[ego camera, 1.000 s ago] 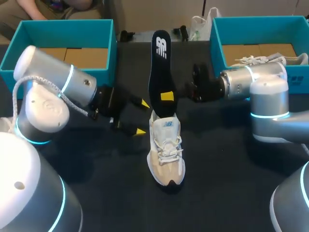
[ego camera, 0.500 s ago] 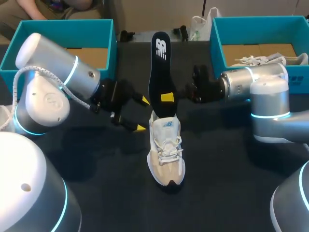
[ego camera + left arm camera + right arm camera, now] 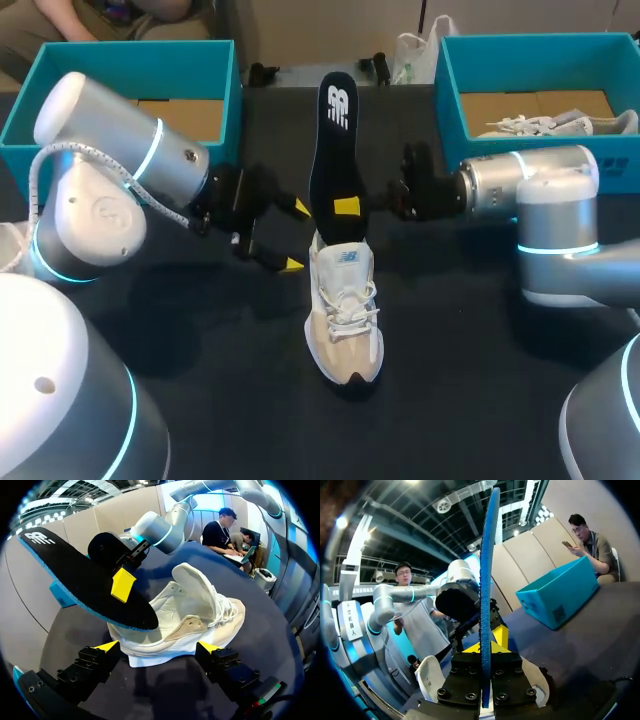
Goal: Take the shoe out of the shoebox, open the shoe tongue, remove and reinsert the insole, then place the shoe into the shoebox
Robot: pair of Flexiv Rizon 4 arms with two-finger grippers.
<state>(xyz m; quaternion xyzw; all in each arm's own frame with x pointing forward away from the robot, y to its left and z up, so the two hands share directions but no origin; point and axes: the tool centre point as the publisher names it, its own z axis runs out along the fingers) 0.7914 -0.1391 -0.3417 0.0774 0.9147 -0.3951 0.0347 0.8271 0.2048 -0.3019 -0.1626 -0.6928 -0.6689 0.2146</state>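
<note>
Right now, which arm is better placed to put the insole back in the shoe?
Right. The right hand is shut on the insole, held upright just above the heel opening of the shoe. The left hand is open beside the heel, holding nothing; it could perhaps steady the shoe.

Two teal boxes up on the counter — the left shoebox and the right shoebox. Two pale shoes too: the middle shoe out in the open, the second shoe inside the right shoebox. One black insole — and two pincers, the left pincer and the right pincer.
</note>
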